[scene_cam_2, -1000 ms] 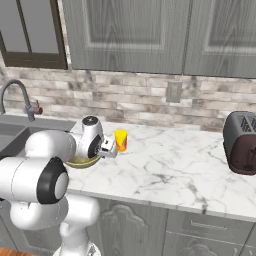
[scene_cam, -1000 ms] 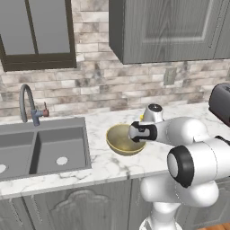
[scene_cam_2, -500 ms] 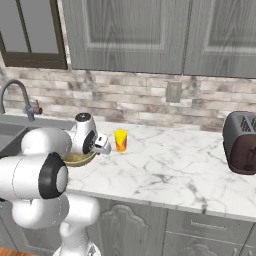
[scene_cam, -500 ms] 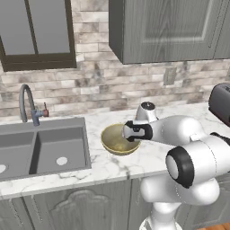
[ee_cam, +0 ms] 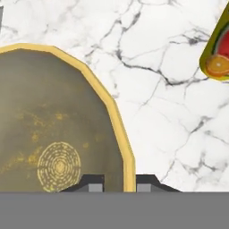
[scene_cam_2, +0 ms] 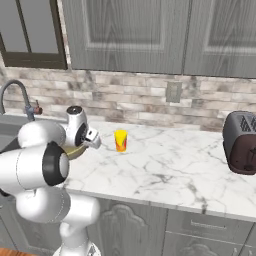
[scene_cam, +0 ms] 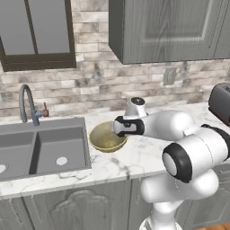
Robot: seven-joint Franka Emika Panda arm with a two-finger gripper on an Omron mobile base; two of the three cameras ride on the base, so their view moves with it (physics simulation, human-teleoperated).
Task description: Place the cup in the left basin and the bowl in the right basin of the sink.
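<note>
My gripper (ee_cam: 120, 182) is shut on the right rim of the olive-tan bowl (ee_cam: 53, 134), one finger inside the rim and one outside. From the left base view the bowl (scene_cam: 106, 137) sits over the counter just right of the sink (scene_cam: 42, 123), with the gripper (scene_cam: 120, 127) at its right edge. The right basin (scene_cam: 58, 150) lies beside the bowl, and the left basin (scene_cam: 13, 155) is further left. The yellow cup (scene_cam_2: 120, 140) stands upright on the counter right of the gripper (scene_cam_2: 93, 142). In the hand view the cup (ee_cam: 218, 51) is at the upper right.
A gooseneck faucet (scene_cam: 26, 102) rises behind the sink. A dark toaster (scene_cam_2: 241, 142) stands at the far right of the marble counter (scene_cam_2: 170, 170). Brick wall and grey cabinets are behind and above.
The gripper has carried the bowl leftward along the counter, closer to the sink's right edge. The cup has stayed in place.
</note>
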